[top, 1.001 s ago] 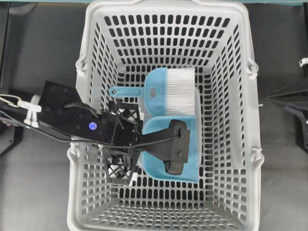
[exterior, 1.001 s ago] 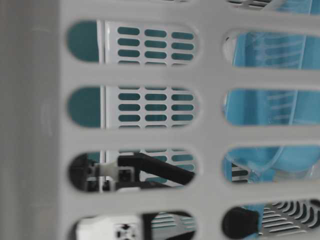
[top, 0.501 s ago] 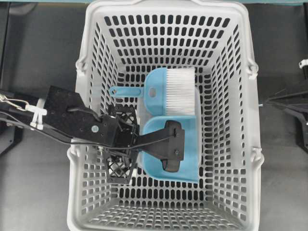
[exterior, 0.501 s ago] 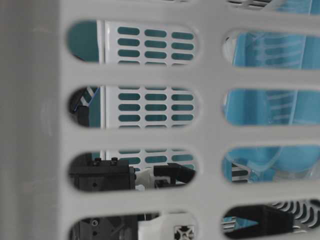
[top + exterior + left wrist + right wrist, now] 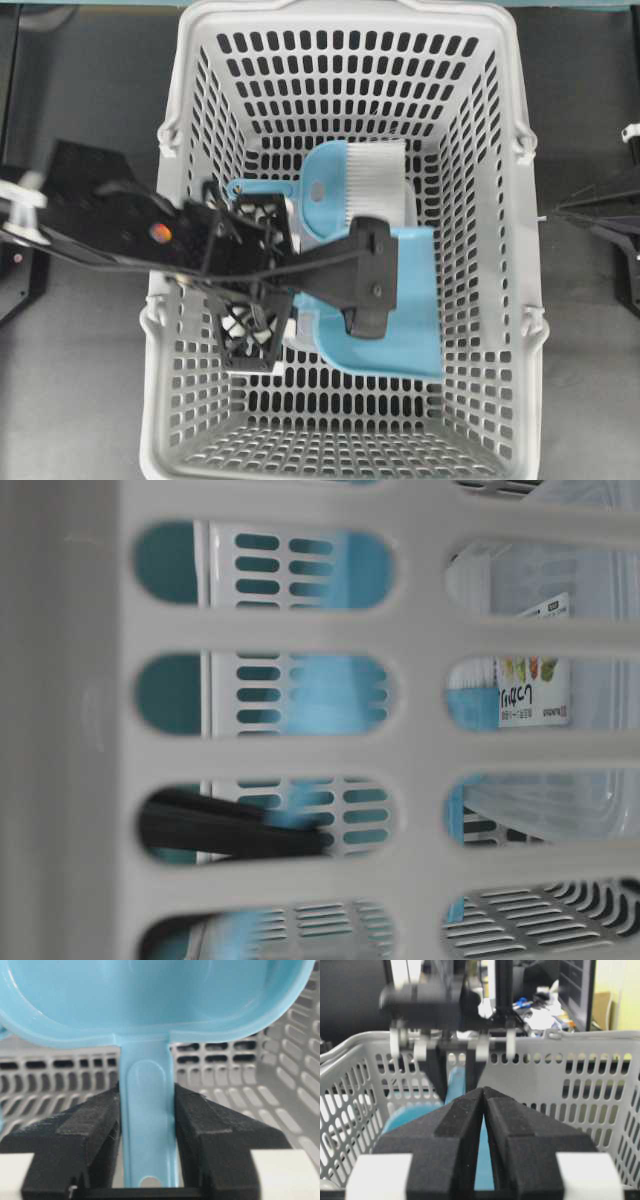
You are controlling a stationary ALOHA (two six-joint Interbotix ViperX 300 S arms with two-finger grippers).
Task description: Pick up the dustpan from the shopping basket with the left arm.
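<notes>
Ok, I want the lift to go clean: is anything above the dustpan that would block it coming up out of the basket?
Nothing visible does. The left tool is clamped on the dustpan handle, and the shopping basket is open-topped. The brush lies beside the pan, toward the far wall, not over it.

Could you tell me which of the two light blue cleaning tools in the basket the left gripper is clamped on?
The dustpan: the left gripper pinches its thin straight handle. The hand brush, marked by its white bristles, lies free beside it in the shopping basket.
</notes>
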